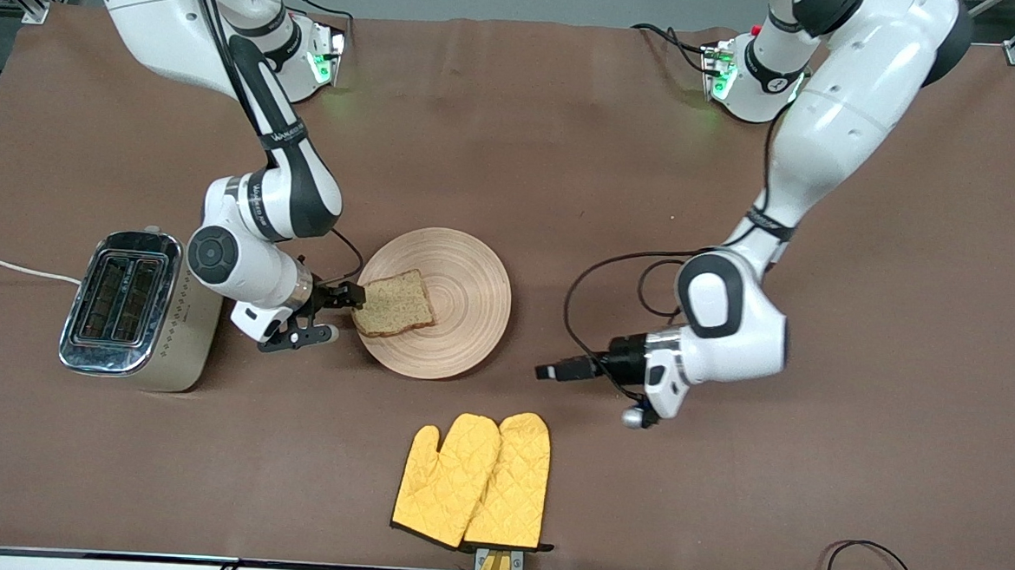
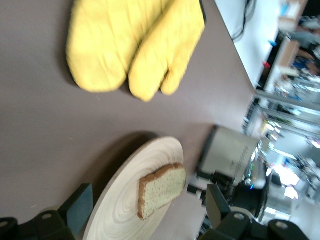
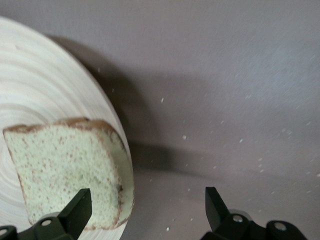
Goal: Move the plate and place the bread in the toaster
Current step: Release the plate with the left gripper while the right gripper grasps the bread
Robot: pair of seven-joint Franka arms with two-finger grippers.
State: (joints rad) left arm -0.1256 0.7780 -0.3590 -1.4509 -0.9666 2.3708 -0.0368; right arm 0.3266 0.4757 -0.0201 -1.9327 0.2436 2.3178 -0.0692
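Reaching low beside the round light-wood plate [image 1: 434,303], the right end effector [image 1: 332,312] has its fingers apart at the edge of the square brown speckled bread slice [image 1: 394,303], which lies on the plate near the boxy beige chrome-topped toaster [image 1: 131,309]. A good grasp probably needs the fingers to straddle the crust before closing. The left end effector [image 1: 555,370] moves over the brown counter [image 1: 722,505], fingers apart.
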